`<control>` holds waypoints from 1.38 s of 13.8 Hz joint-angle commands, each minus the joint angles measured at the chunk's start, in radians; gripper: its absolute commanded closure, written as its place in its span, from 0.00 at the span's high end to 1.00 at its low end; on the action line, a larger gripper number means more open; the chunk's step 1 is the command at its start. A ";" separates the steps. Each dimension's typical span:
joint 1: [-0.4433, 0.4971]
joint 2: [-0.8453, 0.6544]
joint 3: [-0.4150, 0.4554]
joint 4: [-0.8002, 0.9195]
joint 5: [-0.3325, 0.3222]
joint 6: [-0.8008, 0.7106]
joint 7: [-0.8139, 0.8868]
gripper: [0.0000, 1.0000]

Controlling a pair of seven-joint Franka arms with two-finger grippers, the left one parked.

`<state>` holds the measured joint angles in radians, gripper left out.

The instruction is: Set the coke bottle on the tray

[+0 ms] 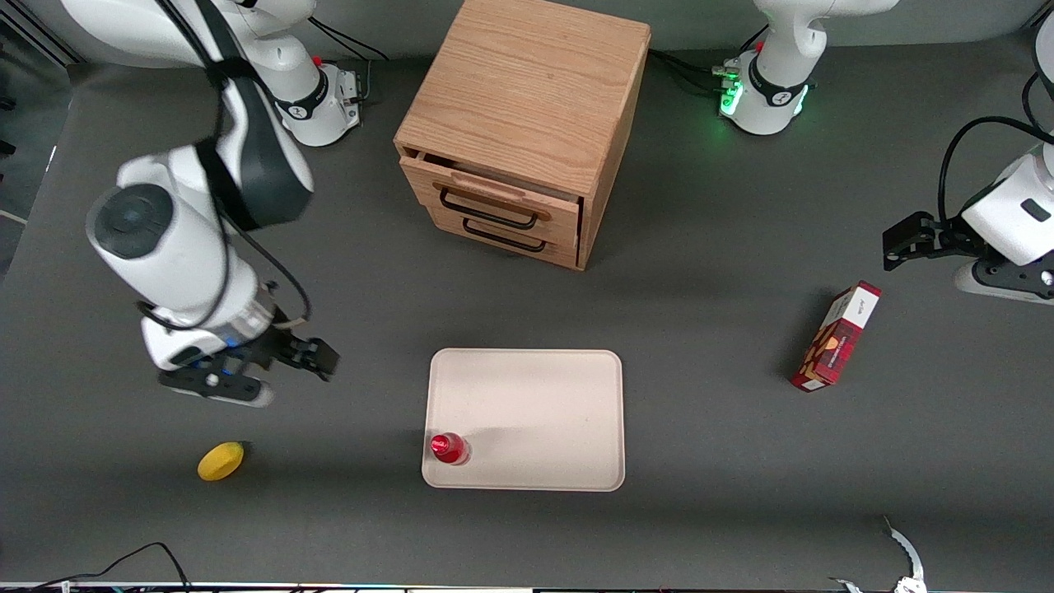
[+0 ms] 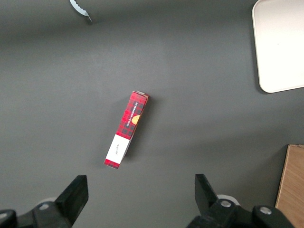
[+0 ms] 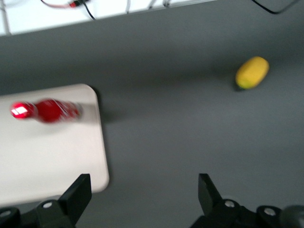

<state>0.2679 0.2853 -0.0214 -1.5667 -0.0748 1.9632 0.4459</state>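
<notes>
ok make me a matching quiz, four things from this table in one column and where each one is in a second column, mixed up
Things:
1. coke bottle
2. lemon
3. red carton
4. gripper

Places:
A. lying on the table toward the parked arm's end
B. above bare table between the lemon and the tray, fingers open, holding nothing
C. standing upright on the tray, in the corner nearest the front camera
D. on the table toward the working arm's end

Pairs: 1-C, 2-D, 3-A, 4-B
</notes>
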 commanded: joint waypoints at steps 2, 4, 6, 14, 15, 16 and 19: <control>-0.104 -0.147 0.012 -0.078 0.040 -0.122 -0.203 1.00; -0.153 -0.193 0.012 -0.090 0.041 -0.171 -0.292 1.00; -0.177 -0.241 0.012 -0.125 0.041 -0.182 -0.328 1.00; -0.227 -0.365 0.012 -0.134 0.063 -0.283 -0.355 1.00; -0.230 -0.391 0.011 -0.139 0.063 -0.300 -0.368 1.00; -0.248 -0.411 0.014 -0.150 0.063 -0.306 -0.374 1.00; -0.330 -0.410 0.065 -0.141 0.064 -0.307 -0.403 1.00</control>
<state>0.0084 -0.1068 -0.0128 -1.6806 -0.0327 1.6498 0.0892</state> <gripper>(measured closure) 0.000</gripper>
